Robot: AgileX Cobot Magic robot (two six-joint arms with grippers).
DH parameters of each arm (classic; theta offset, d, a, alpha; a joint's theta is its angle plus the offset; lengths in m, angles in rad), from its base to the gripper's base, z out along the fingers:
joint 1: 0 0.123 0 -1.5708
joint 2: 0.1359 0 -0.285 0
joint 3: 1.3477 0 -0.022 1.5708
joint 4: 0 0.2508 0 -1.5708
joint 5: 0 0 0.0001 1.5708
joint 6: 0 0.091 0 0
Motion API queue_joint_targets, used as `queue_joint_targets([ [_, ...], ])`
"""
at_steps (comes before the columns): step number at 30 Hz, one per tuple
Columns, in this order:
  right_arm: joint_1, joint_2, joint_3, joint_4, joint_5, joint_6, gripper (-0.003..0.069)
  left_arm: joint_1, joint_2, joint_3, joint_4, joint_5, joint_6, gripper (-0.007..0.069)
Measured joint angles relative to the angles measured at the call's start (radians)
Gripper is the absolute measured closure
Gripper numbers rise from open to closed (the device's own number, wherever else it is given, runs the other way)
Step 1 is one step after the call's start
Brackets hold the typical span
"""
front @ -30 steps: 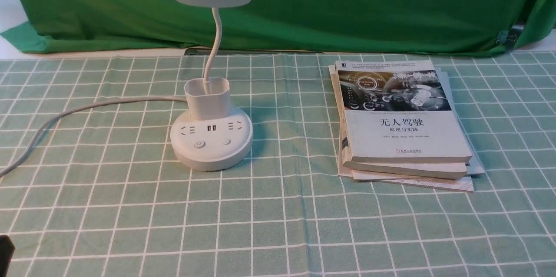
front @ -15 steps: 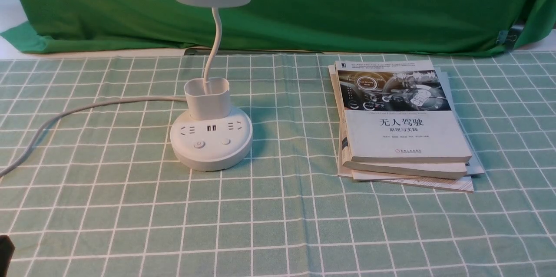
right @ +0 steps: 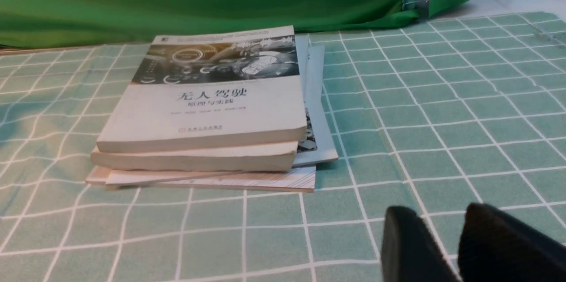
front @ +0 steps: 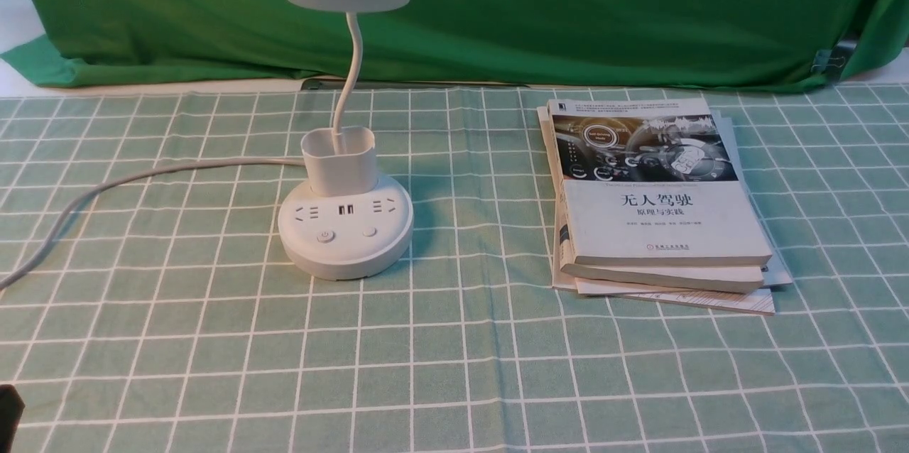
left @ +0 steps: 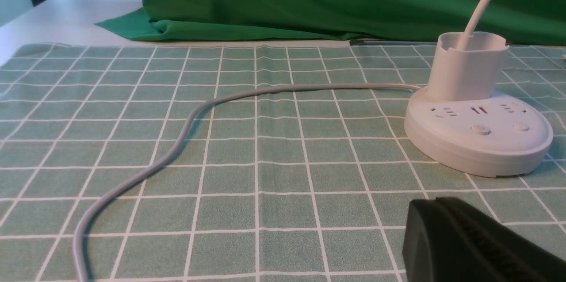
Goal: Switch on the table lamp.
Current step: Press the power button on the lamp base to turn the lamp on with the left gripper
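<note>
Table lamp (front: 348, 254): stood left on the checkered tablecloth (front: 234, 339), probably light and slick, springy at the gooseneck (front: 355, 55), best steadied by the rigid base and pressed lightly, with no gap at the left gripper (left: 435, 201) and a narrow one at the right gripper (right: 437, 209).

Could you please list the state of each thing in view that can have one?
White disc-headed gooseneck table lamp: upright, no glow visible on its head.
Grey-white flexible cord: slack, curving over the cloth.
Stack of paperback books and flat booklets: closed, lying flat, edges unaligned.
Green-and-white checked tablecloth: spread out, lightly creased.
Left black gripper: jaws shut, holding nothing.
Right black gripper: jaws apart, holding nothing.
</note>
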Motion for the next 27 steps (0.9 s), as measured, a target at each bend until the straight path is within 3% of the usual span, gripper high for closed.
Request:
queue_joint_targets([
  [17,0.000,0.000,0.000,0.000,-0.001,0.000,0.0418,0.000,0.000,0.000,0.000,-0.015,0.001,0.0623],
  [23,0.000,0.000,0.000,0.000,-0.001,0.000,0.0418,0.000,0.000,0.000,0.000,-0.304,0.001,0.0623],
  [27,0.000,0.000,0.000,0.000,-0.001,0.000,0.0418,0.000,0.000,0.000,0.000,-0.646,0.002,0.0623],
])
